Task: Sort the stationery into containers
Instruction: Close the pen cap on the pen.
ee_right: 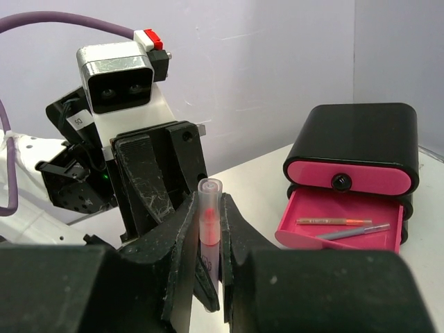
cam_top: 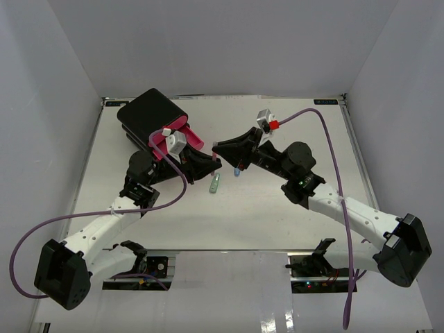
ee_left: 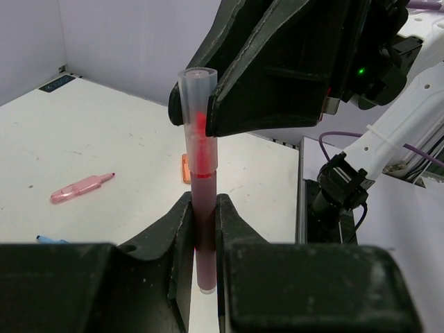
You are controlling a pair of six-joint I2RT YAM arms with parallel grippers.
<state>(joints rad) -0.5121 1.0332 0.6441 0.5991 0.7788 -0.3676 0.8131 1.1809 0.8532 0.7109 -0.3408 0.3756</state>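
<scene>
Two pens (ee_right: 333, 221) in open drawer (ee_right: 305, 205), right wrist view only

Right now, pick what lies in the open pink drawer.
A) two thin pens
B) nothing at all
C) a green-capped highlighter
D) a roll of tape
A: the right wrist view shows two thin pens lying in the open drawer, and nothing else in it.

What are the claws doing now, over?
Both shut on one red pen: left claw low, right claw on the cap. Drawer open, two pens inside. Nothing blocking it.
</scene>
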